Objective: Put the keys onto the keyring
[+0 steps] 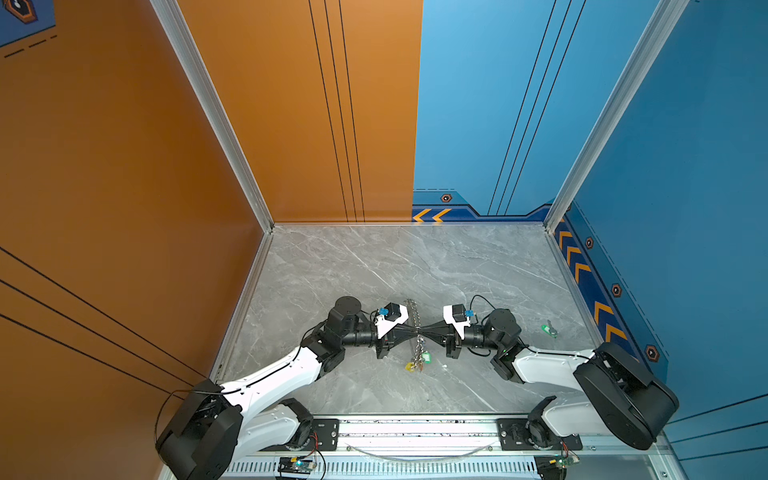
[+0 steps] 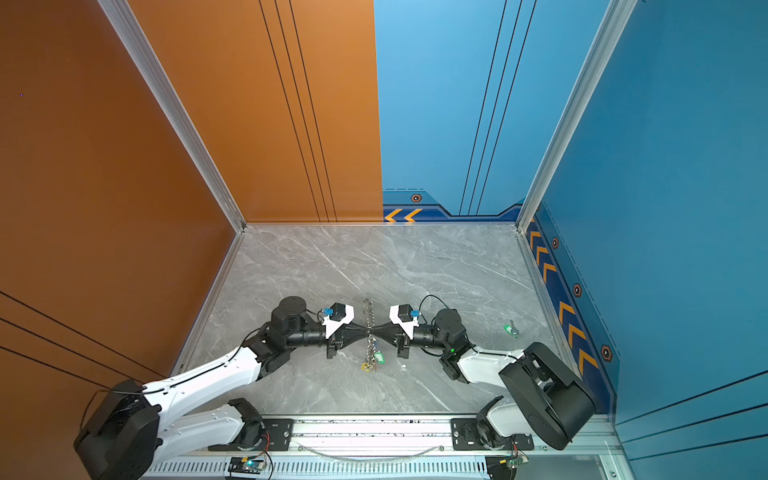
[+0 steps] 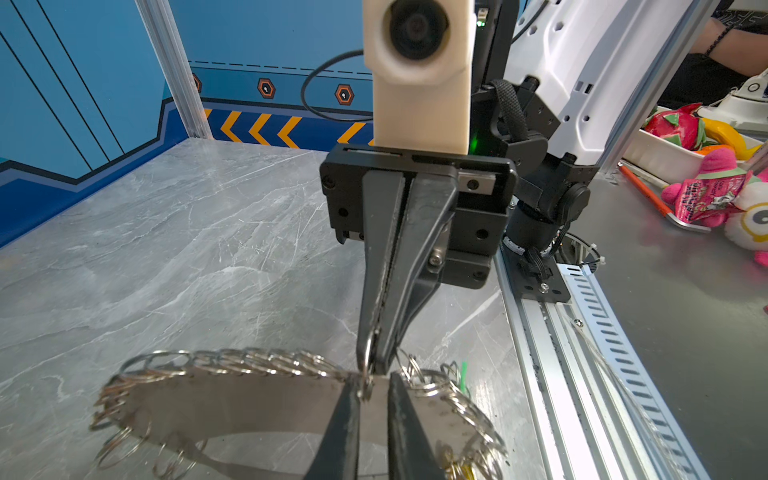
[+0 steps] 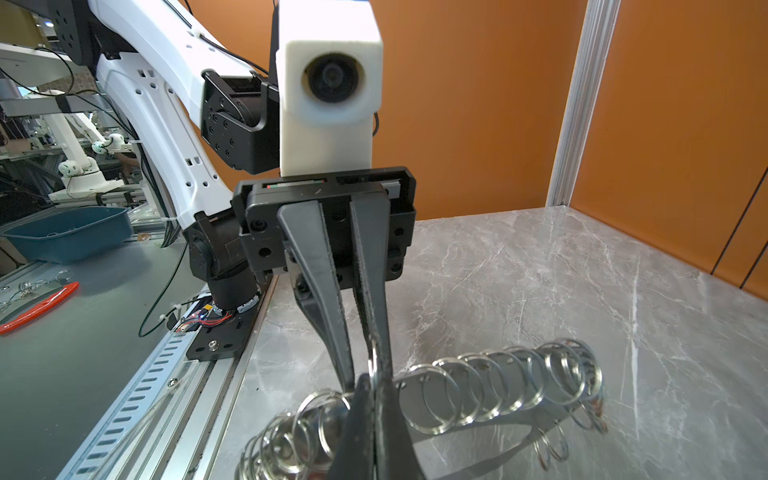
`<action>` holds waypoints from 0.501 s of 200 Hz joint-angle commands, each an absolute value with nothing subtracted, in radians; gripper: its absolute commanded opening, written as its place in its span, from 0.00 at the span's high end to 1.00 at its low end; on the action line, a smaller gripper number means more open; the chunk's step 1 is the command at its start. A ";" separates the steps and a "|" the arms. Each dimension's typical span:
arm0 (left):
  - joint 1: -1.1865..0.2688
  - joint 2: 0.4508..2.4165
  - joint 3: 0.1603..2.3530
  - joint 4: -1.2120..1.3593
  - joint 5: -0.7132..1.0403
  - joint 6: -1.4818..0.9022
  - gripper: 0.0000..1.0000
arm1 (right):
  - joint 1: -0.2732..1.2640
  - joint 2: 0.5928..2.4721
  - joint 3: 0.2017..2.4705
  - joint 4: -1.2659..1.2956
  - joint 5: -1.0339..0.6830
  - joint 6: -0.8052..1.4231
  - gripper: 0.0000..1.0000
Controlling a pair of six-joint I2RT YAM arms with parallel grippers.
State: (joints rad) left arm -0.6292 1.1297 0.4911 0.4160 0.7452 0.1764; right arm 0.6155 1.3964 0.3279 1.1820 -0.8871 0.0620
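The keyring hangs above the table and looks like a chain edge-on in both top views. Its flat plate is edged with silver rings. My right gripper is shut on one small ring at the plate's rim. My left gripper faces it tip to tip, its jaws a narrow gap apart around that same ring. Keys hang at the keyring's near end, one with a green tag, one with a yellow tag. Another green-tagged key lies on the table, beyond my right forearm.
The marble table is walled orange on the left and blue on the right. An aluminium rail runs along the front edge. Outside the cell are a white tray with toys, a blue bin and a red-handled tool.
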 commanded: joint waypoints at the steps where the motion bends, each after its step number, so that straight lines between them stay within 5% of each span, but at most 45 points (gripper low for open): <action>1: -0.623 1.141 0.494 0.436 0.751 0.154 0.90 | 0.624 1.411 0.333 1.267 -0.893 0.081 1.00; 38: -0.623 1.162 0.506 0.436 0.747 0.150 1.00 | 0.622 1.409 0.336 1.241 -0.880 0.070 1.00; 60: -0.625 1.166 0.520 0.388 0.701 0.179 1.00 | 0.596 1.338 0.319 1.131 -0.837 0.008 0.75; 100: -0.659 1.198 0.611 0.151 0.622 0.312 1.00 | 0.598 1.102 0.423 0.393 -0.778 -0.366 0.66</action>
